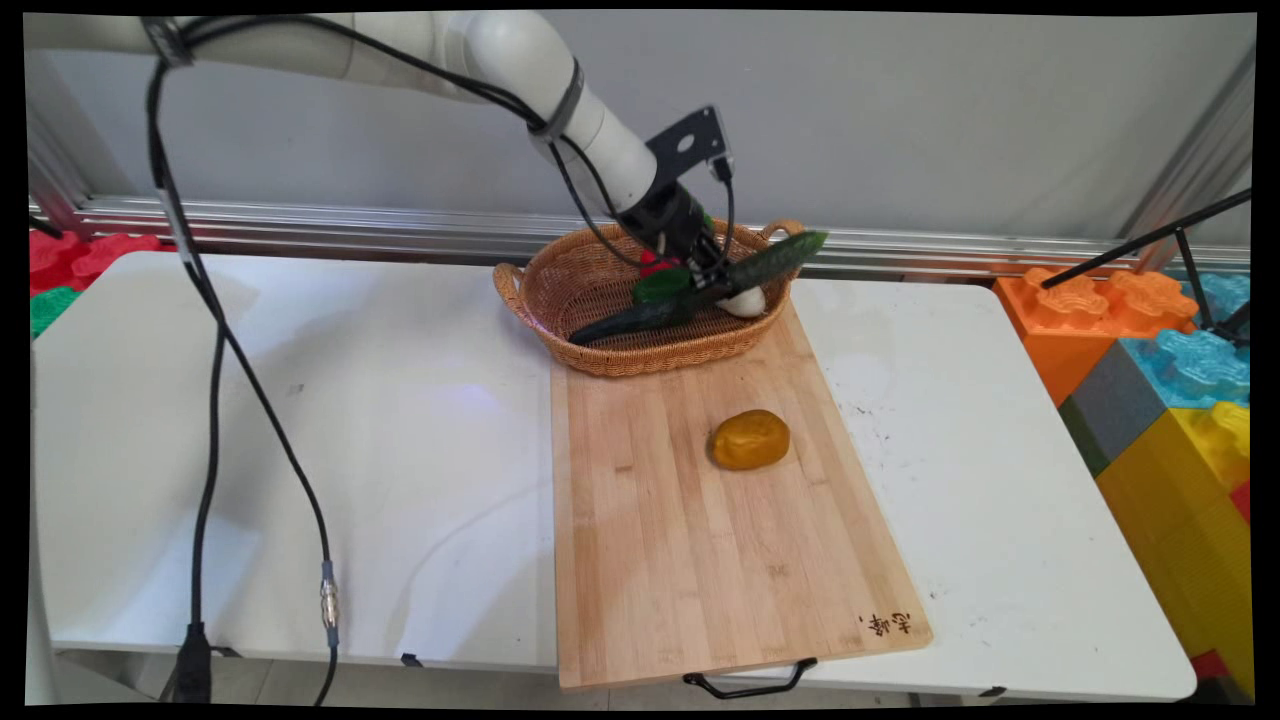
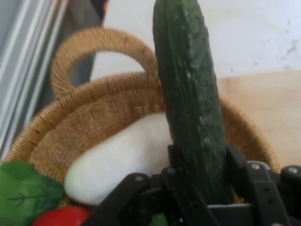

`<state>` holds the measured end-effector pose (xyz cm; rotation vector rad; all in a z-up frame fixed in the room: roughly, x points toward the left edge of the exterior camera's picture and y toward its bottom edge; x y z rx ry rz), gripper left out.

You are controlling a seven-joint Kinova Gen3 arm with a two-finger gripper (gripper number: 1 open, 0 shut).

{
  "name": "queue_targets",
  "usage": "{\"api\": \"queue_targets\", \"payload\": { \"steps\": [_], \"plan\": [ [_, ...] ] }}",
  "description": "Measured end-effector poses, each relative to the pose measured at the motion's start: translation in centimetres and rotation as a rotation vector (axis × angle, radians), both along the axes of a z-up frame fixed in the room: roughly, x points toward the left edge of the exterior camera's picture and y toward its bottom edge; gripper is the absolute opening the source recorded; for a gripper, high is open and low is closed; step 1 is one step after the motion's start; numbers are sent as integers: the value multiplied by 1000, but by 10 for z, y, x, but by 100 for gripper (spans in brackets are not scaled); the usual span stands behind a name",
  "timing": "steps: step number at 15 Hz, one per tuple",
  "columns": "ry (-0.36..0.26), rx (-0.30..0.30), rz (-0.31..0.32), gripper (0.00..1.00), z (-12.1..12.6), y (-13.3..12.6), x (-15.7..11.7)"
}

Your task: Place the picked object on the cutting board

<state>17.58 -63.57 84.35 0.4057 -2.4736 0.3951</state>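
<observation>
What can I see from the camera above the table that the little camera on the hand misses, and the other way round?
Only the main view shows the yellow-brown potato lying on the cutting board, the coloured blocks on the right, and the cucumber's whole length.

Only the hand view shows, close up, the tool shut on the cucumber.

Both show the wicker basket, the white vegetable and the red one with green leaves inside it.
</observation>
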Motion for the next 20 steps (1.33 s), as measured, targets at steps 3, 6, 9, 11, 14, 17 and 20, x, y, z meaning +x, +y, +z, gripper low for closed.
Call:
{"api": "queue_targets", "payload": {
  "steps": [3, 6, 9, 11, 14, 17, 20],
  "plan": [
    [11, -19, 11, 0, 26, 17, -12],
    [29, -13, -7, 0, 47, 40, -30],
    [53, 22, -41, 0, 63, 68, -50],
    [70, 57, -59, 0, 69, 86, -63],
    [83, 119, -69, 0, 70, 114, -76],
    [71, 173, -88, 0, 60, 139, -81],
    [51, 204, -112, 0, 42, 161, -82]
  ]
}}
